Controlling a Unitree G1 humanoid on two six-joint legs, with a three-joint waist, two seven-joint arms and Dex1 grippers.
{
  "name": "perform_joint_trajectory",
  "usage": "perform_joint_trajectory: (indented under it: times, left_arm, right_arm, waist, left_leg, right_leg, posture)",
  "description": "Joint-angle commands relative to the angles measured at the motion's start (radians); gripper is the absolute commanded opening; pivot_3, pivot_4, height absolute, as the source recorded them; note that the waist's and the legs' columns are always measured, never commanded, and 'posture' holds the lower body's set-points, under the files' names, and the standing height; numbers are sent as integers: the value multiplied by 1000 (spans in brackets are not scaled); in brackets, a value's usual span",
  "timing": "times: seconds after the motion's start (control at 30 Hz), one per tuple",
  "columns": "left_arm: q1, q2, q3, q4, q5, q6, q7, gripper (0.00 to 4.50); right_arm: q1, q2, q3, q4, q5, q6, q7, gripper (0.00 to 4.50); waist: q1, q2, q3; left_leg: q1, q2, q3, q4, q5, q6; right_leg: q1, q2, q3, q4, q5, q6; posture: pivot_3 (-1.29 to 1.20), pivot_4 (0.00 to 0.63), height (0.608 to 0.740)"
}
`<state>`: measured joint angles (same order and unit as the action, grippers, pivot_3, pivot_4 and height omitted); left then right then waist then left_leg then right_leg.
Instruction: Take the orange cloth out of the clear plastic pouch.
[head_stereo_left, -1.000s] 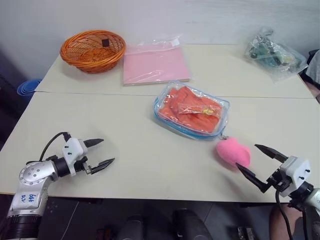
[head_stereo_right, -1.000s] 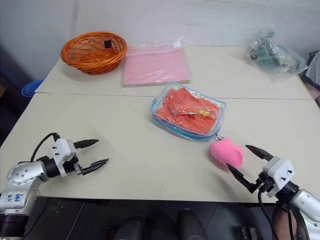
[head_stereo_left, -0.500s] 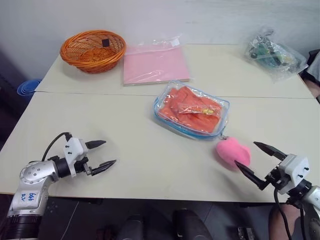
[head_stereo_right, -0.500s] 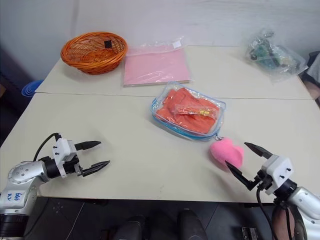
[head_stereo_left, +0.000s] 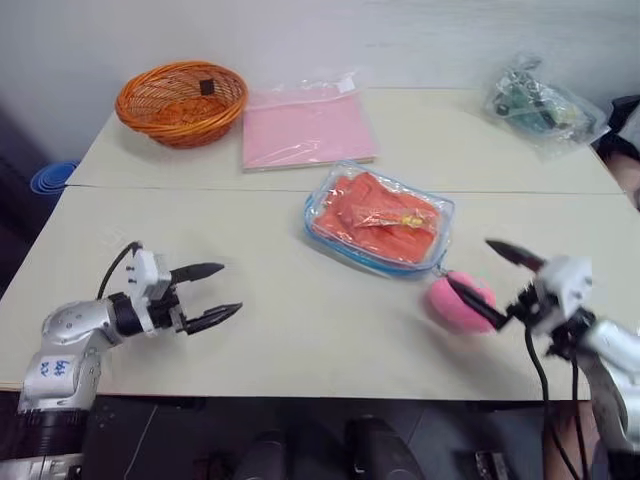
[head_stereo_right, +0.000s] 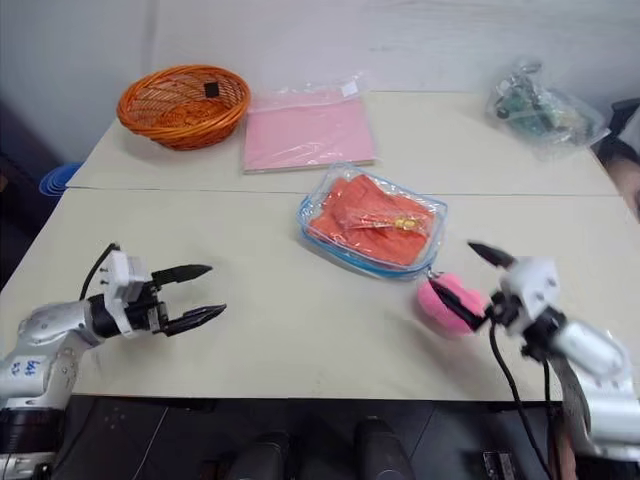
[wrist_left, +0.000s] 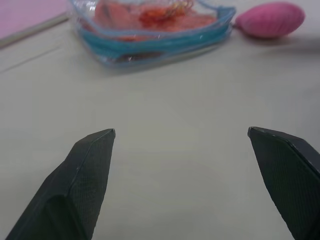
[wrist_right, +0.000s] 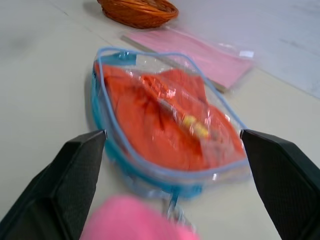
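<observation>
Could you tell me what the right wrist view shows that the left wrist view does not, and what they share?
Right wrist view alone: the orange wicker basket beyond the pouch. Left wrist view alone: the whole pink pom-pom, lying clear of the pouch. Both share the clear plastic pouch with the orange cloth inside, the pink sheet packet, the table, and each gripper's own open fingers.

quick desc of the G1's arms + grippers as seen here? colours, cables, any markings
Both arms are silver-grey metal with white wrist housings. Each gripper, left gripper and right gripper, has two black, tapered, pointed fingers with a fine textured inner face. A black cable loops over each wrist. The left forearm carries a white label with blue handwriting, too small to read.
</observation>
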<state>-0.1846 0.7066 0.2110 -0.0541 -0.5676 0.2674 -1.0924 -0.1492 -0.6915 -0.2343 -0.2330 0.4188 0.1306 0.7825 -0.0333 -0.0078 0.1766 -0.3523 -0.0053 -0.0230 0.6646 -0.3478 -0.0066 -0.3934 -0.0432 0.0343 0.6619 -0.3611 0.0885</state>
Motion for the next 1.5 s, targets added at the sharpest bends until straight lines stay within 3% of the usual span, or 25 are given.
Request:
perform_joint_trajectory:
  times: [0.03, 0.17, 0.3, 0.4, 0.6, 0.77, 0.8, 0.97, 1.07, 1.2, 1.33, 1.5]
  left_arm:
    - [-66, -18, -26, -84, -81, 96, 11, 4469]
    - [-118, -49, -50, -92, -88, 136, 30, 4469]
    - [-133, -63, -58, -76, -73, 131, 27, 4469]
    - [-133, -86, -58, -69, -74, 122, 38, 4500]
    - [-133, -105, -73, -63, -58, 107, 32, 4500]
    - [-133, -120, -83, -65, -46, 93, 34, 4500]
    - [-130, -122, -84, -68, -45, 91, 35, 4500]
    - [-111, -128, -89, -69, -32, 74, 46, 4500]
    - [-101, -125, -92, -58, -10, 53, 48, 4500]
    - [-93, -122, -92, -53, 1, 42, 45, 4500]
    - [-90, -112, -92, -43, 7, 33, 31, 4500]
    - [-97, -72, -86, -1, 23, 38, -2, 4500]
  right_arm:
    - [-202, -25, 105, 99, -45, 113, 15, 4500]
    - [-444, -19, 254, 367, -143, 221, 79, 4500]
    - [-601, 7, 364, 593, -239, 198, 151, 4500]
    - [-718, 79, 389, 816, -297, 54, 146, 3848]
    - [-837, 159, 350, 1078, -325, -78, 146, 1807]
    - [-802, 87, 251, 960, -249, -34, 198, 122]
    - [-775, 60, 221, 903, -222, -3, 210, 25]
    - [-440, -193, -65, 494, -50, 280, 239, 25]
    - [-153, -343, -189, 451, -128, 321, 213, 25]
    - [94, -369, -307, 466, -154, 273, 192, 25]
    - [170, -351, -355, 520, -175, 237, 111, 1006]
    - [239, -317, -494, 474, -110, 63, 177, 2685]
  waist:
    - [3, 0, 0]
    - [5, 0, 0]
    - [4, 0, 0]
    - [-1, 0, 0]
    - [-22, 0, 0]
    - [-16, 0, 0]
    - [-12, 0, 0]
    - [28, 0, 0]
    - [45, 0, 0]
    - [33, 0, 0]
    - [5, 0, 0]
    - [3, 1, 0]
  left_leg:
    - [-1, 0, 0, 0, 1, -1]
    - [-2, 0, -1, 0, 3, -5]
    - [-9, 0, 1, 1, 2, -4]
    - [-21, 0, 1, 4, 3, -4]
    - [-21, 0, 2, 10, 3, -4]
    - [-21, 0, 2, 16, 3, -4]
    - [-21, 0, 2, 16, 3, -4]
    - [-23, 0, -1, 15, 2, -4]
    - [-24, 0, -2, 15, 1, -3]
    - [-21, 0, 4, 15, 0, 0]
    - [-16, 0, 8, 15, -1, 4]
    - [-14, 0, 8, 15, -1, 4]
  right_leg:
    - [-1, 0, 0, 0, 0, 0]
    - [-1, 0, -2, -1, 0, 0]
    - [-8, 0, -1, -1, 0, 0]
    - [-20, 0, -1, 3, 1, 1]
    - [-20, 0, -1, 4, 1, 1]
    - [-19, 0, -1, 9, 1, 1]
    - [-19, 0, -1, 10, 1, 1]
    - [-19, 0, -3, 8, 1, 1]
    - [-18, 0, -3, 4, 1, 1]
    - [-15, 0, 1, 1, 1, 1]
    - [-14, 1, 4, 4, 1, 1]
    - [-14, 2, 4, 9, 1, 1]
  posture:
    - [0, 150, 740]
    - [0, 150, 740]
    - [0, 150, 740]
    - [0, 150, 740]
    - [0, 150, 740]
    - [0, 150, 740]
    - [0, 150, 740]
    - [0, 150, 740]
    - [0, 150, 740]
    - [0, 150, 740]
    - [0, 150, 740]
    - [0, 150, 740]
